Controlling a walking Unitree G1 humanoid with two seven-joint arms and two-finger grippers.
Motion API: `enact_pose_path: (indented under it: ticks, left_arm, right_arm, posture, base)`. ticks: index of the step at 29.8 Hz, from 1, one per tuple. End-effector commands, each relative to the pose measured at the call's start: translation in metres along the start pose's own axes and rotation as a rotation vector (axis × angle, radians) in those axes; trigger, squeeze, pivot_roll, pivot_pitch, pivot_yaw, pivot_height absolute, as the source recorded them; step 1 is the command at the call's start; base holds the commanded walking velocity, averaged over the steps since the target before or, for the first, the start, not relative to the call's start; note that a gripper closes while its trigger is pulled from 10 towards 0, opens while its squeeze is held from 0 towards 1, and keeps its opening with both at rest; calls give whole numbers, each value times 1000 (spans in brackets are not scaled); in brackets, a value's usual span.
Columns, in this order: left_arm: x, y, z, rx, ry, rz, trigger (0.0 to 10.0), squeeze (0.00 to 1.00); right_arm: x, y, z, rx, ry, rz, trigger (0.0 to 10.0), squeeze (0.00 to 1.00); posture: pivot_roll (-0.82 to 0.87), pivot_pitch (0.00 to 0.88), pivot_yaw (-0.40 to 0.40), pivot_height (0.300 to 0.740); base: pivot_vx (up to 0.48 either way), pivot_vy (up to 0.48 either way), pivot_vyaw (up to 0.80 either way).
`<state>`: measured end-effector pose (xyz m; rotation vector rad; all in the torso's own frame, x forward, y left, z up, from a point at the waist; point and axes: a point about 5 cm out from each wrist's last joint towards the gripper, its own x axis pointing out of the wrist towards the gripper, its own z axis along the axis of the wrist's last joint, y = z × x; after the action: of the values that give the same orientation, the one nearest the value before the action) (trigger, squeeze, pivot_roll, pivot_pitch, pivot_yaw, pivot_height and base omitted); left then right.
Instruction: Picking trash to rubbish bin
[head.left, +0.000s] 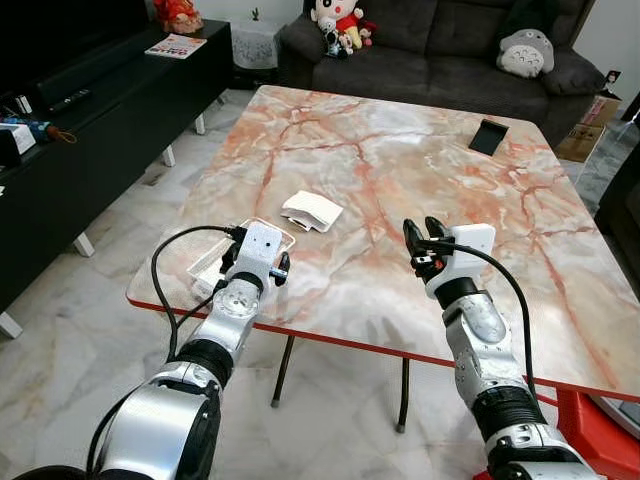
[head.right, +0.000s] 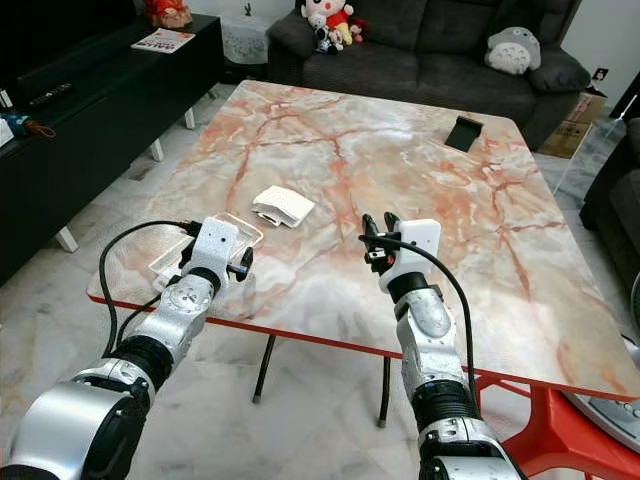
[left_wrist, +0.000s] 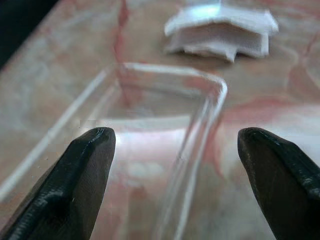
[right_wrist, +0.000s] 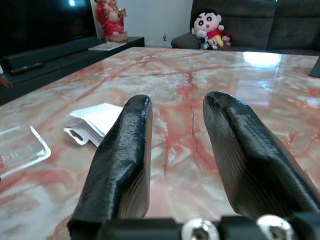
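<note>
Marble-topped table (head.left: 400, 170) seen from the robot's head, with both arms raised over its near edge. The left gripper (left_wrist: 172, 165) hovers low at the near-left corner, its 2 black fingers spread wide on either side of the right-hand rim of a clear plastic tray (left_wrist: 150, 150); nothing is held. The right gripper (head.left: 424, 240) stands above the near-centre of the table, fingers parted by a narrow gap and empty. The second piece of trash, a folded white tissue (head.left: 311, 211), lies just beyond the tray, between the 2 grippers and closer to the left one. A dark phone-like object (head.left: 488, 136) rests at the far right.

Risks, as judged from this position: the tray is thin, transparent and glossy, so the fingers may close on only 1 wall, letting it flex and slip out. It also sits close to the table edge, and a downward push could tip it onto the floor. A forward overshoot would nudge the tissue.

Writing: a magazine (head.left: 175, 46) on the black TV cabinet (head.left: 110, 120) at far left carries print too small to read. No brand or label is legible on the tray or tissue.
</note>
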<state>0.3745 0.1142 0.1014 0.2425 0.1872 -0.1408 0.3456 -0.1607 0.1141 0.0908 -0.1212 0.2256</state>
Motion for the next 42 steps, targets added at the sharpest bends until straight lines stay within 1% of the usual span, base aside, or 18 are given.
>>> enact_pose_path:
  ticks: [1, 6, 12, 15, 16, 25, 42]
  left_arm:
    - [2, -3, 3, -19, 13, -15, 10000, 0]
    - [1, -7, -1, -10, 43, -31, 10000, 0]
    - [1, -9, -4, 42, 84, -53, 9961, 0]
    - [1, -10, -4, 47, 89, -55, 9961, 0]
    - [1, -11, -5, 50, 100, -60, 0, 0]
    - [1, -14, -5, 49, 113, -70, 0, 0]
    - [3, -10, -1, 17, 100, -35, 0, 0]
  right_arm:
    - [-1, -4, 3, -18, -2, 0, 10000, 0]
    - [-1, -5, 4, -22, 3, 3, 10000, 0]
    - [-1, -4, 4, -22, 6, 7, 10000, 0]
    - [-2, -4, 4, -23, 8, 8, 10000, 0]
    - [-2, -4, 4, -22, 9, 8, 10000, 0]
    - [-2, -4, 4, -22, 12, 10, 10000, 0]
    - [-2, -4, 3, -19, 20, 10, 10000, 0]
  posture:
    - [-91, 50, -113, 740]
    - [-92, 54, -118, 740]
    - [-92, 55, -120, 740]
    - [-92, 55, -120, 740]
    - [-93, 53, -120, 740]
    - [-95, 55, -121, 740]
    - [-95, 53, -122, 740]
  base:
    - [0, 0, 0]
    - [0, 0, 0]
    - [0, 0, 0]
    - [0, 0, 0]
    - [0, 0, 0]
    - [0, 0, 0]
    - [0, 0, 0]
